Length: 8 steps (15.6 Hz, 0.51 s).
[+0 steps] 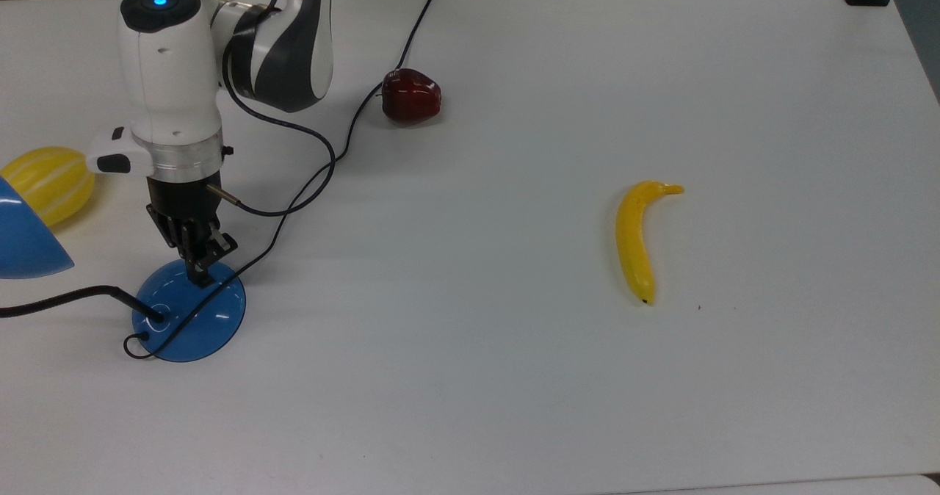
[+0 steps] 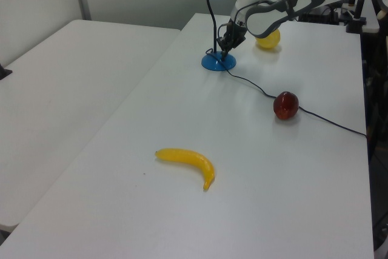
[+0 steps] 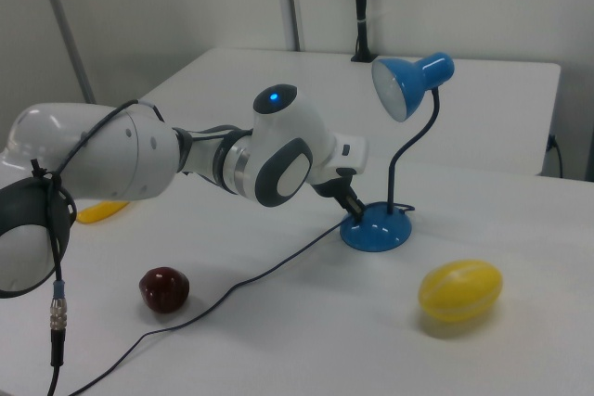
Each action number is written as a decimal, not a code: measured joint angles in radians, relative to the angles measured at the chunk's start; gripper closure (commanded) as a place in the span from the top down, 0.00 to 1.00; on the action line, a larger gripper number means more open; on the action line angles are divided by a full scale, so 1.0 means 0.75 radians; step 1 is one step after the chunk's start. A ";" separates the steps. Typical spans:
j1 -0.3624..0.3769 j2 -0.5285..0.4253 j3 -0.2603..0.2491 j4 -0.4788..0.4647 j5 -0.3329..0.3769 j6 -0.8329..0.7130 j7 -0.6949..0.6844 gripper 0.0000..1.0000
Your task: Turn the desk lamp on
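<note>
Three loose fruits share the white counter (image 1: 514, 407) with my target: a yellow striped melon (image 1: 48, 183) at the top view's left edge, a dark red apple (image 1: 411, 96) farther up, and a banana (image 1: 635, 241) well apart toward the top view's right. The desk lamp (image 1: 189, 310) sits near the top view's left, its blue dome base flat on the counter, the black bendy neck running off toward the blue shade (image 1: 26, 238) at the top view's left edge. I see the pincer (image 1: 202, 273) pointing down with its tips over the upper part of the base, the fingers drawn together with nothing between them. The lamp's black cord (image 1: 308, 179) trails from the base past the apple toward the far edge. The arm's own cable (image 1: 294, 131) loops just beside the wrist. In the right view the melon (image 3: 459, 290) lies in front of the base (image 3: 376, 229), clear of the pincer.
</note>
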 measured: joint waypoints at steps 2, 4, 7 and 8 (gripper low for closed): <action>0.002 0.013 0.000 0.000 -0.001 0.021 0.012 0.00; 0.002 0.014 0.000 0.000 -0.002 0.023 0.015 0.00; 0.002 0.014 0.000 0.000 -0.002 0.023 0.016 0.00; 0.002 0.014 0.000 0.001 -0.002 0.023 0.016 0.00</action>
